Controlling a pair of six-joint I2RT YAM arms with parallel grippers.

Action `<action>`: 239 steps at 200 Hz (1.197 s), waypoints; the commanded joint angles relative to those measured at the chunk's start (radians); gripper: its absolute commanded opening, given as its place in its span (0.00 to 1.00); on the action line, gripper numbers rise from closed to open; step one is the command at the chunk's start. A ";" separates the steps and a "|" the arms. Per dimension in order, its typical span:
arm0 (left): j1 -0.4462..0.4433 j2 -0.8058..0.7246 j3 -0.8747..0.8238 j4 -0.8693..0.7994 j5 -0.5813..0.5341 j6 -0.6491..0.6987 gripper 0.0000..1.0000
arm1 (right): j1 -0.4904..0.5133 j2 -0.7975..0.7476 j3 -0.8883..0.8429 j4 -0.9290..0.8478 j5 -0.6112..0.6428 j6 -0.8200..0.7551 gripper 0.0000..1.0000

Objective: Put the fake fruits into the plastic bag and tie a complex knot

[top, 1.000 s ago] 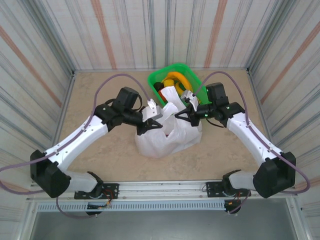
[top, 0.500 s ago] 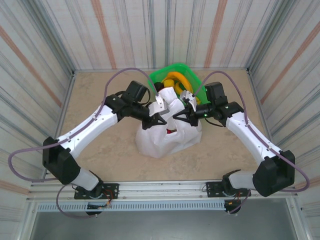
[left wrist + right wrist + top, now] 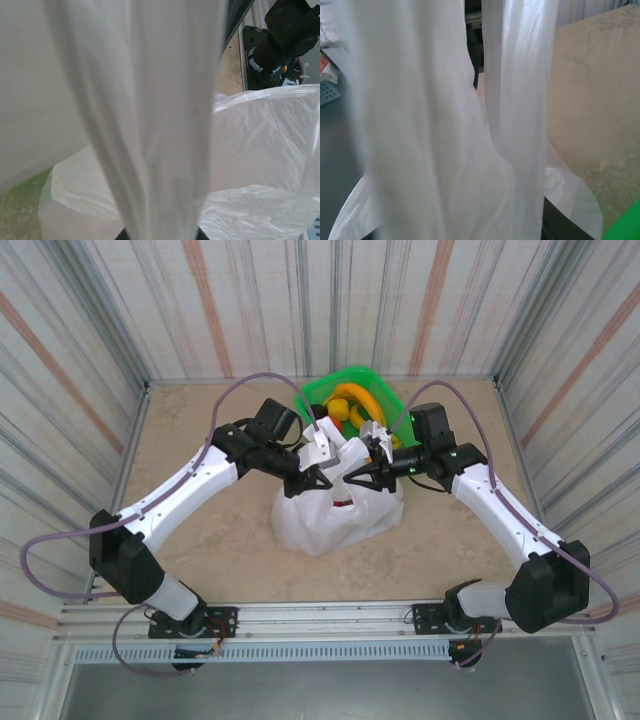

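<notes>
Plastic bag (image 3: 335, 512), thin crinkly translucent white film, softly rounded

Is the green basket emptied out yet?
Not empty: yellow bananas lie inside the green basket, behind the plastic bag, in the top view.

table (image 3: 240, 560): beige, speckled | on it: plastic bag (image 3: 320, 525), green basket (image 3: 385, 398)

Plastic bag (image 3: 325, 525): white, thin, crinkly; sits on the counter (image 3: 225, 555), handles lifted up.
Fake fruits: yellow bananas (image 3: 350, 397) in green basket (image 3: 372, 378); red fruit (image 3: 343, 503) inside bag.
</notes>
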 commanded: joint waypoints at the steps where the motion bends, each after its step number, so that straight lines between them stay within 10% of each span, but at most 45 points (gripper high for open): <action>1: 0.013 -0.018 0.004 -0.035 -0.012 0.027 0.00 | -0.002 0.022 0.041 0.006 -0.040 -0.009 0.43; 109: 0.050 -0.048 -0.020 -0.037 -0.026 0.036 0.00 | 0.027 0.132 0.146 0.044 -0.105 0.051 0.48; 199: 0.071 -0.049 -0.026 -0.039 -0.030 0.034 0.00 | 0.058 0.138 0.146 0.084 -0.103 0.086 0.00; 239: 0.092 -0.062 -0.031 -0.033 -0.024 0.021 0.14 | 0.059 0.120 0.127 0.107 -0.075 0.084 0.00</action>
